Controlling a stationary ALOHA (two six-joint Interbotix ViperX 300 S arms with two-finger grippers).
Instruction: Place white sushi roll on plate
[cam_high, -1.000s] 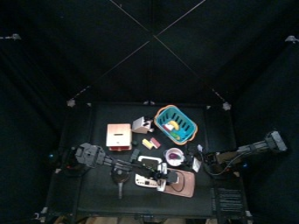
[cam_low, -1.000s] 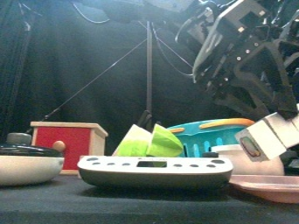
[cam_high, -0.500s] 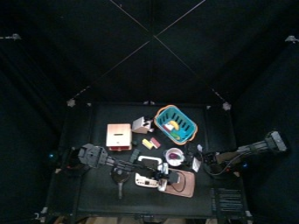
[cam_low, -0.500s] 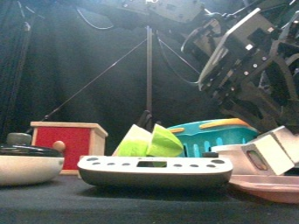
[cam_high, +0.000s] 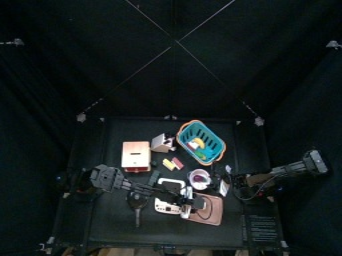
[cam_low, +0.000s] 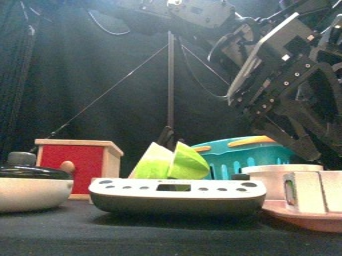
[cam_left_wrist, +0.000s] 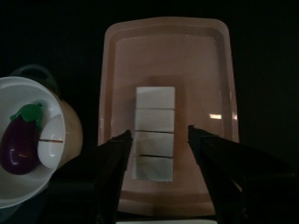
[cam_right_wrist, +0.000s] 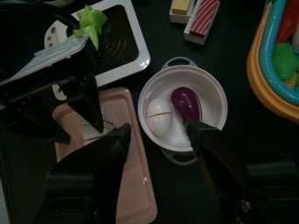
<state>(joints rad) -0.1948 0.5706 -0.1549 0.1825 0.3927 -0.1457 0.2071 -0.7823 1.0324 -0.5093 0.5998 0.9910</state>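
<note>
Black left gripper jaws stand wide apart, empty, over white blocks on the pink tray; right gripper likewise open above the white bowl

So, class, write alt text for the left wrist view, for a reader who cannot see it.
A white segmented block lies on a pink rectangular tray, seen from above between the left gripper's open black jaws. Beside the tray, a white bowl holds a purple toy eggplant.
</note>
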